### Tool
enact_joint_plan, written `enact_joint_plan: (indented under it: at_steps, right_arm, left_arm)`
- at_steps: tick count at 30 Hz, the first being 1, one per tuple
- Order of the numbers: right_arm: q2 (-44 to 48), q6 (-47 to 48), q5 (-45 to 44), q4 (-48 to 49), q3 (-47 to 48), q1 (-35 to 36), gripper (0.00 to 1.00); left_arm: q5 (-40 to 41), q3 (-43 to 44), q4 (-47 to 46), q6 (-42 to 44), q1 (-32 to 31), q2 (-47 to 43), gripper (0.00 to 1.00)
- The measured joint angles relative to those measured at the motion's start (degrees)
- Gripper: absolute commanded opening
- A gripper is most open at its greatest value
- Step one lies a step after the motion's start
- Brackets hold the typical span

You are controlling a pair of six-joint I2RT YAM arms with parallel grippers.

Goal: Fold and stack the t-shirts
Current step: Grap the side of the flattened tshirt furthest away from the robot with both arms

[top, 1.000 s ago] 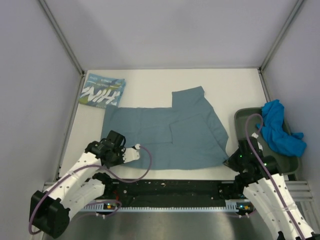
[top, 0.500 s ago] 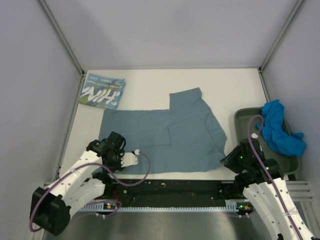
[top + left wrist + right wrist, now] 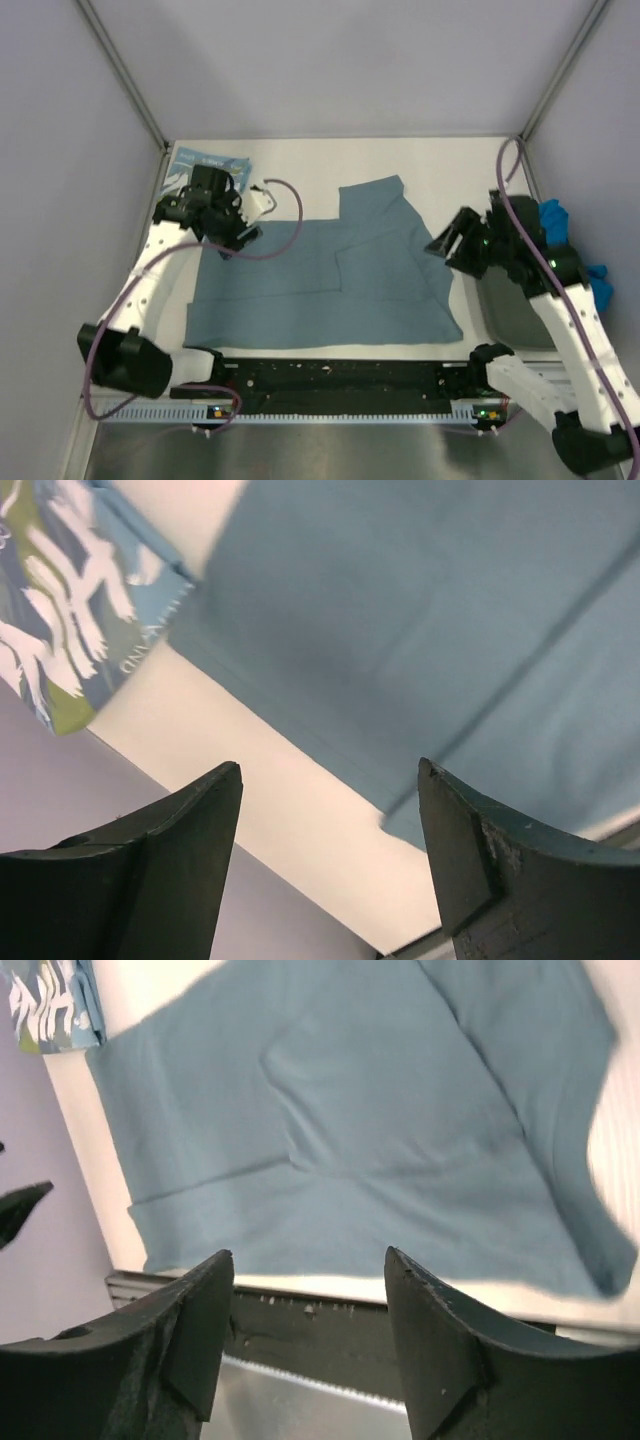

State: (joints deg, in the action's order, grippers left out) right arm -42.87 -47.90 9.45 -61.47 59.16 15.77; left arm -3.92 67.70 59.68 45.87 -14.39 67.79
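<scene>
Showing the slate-teal t-shirt (image 3: 330, 285) lying spread flat across the middle of the white table (image 3: 300, 165), with one sleeve reaching toward the far side and a folded panel creasing its centre. Hanging the left gripper (image 3: 235, 235) above that shirt's far-left corner, with jaws spread apart and gripping nothing; looking down between its fingertips (image 3: 225, 780) onto bare table and the shirt's edge. Resting folded in the far-left corner of the table, just beside that gripper and partly hidden by it: the teal "NIH" t-shirt (image 3: 185, 165), lettering facing up. Hovering the right gripper (image 3: 450, 238) above the slate-teal shirt's right edge, near the sleeve, likewise with jaws released and clasping nothing. Sitting bunched at the far end of the dark grey-green tray (image 3: 510, 310) on the right, mostly hidden behind the right arm: the bright blue t-shirt (image 3: 555, 215).
</scene>
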Motion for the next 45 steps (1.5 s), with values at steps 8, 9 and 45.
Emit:
enact_joint_plan:
  at_steps: [8,9,45]
  right_arm:
    - [-42.99,19.06,0.48,11.76,30.18,-0.72,0.73]
    - [-49.22,20.96,0.74,12.17,35.15,-1.18,0.73]
    - [-101.5,19.15,26.62,22.64,63.69,-8.07,0.0]
  left_arm:
    - [-5.75,20.24,-3.58,-1.38,11.28,28.57,0.71]
    - [-6.12,22.14,-3.54,-0.76,11.72,31.47,0.72]
    - [-6.6,37.31,-1.44,10.21,10.97,60.43,0.0]
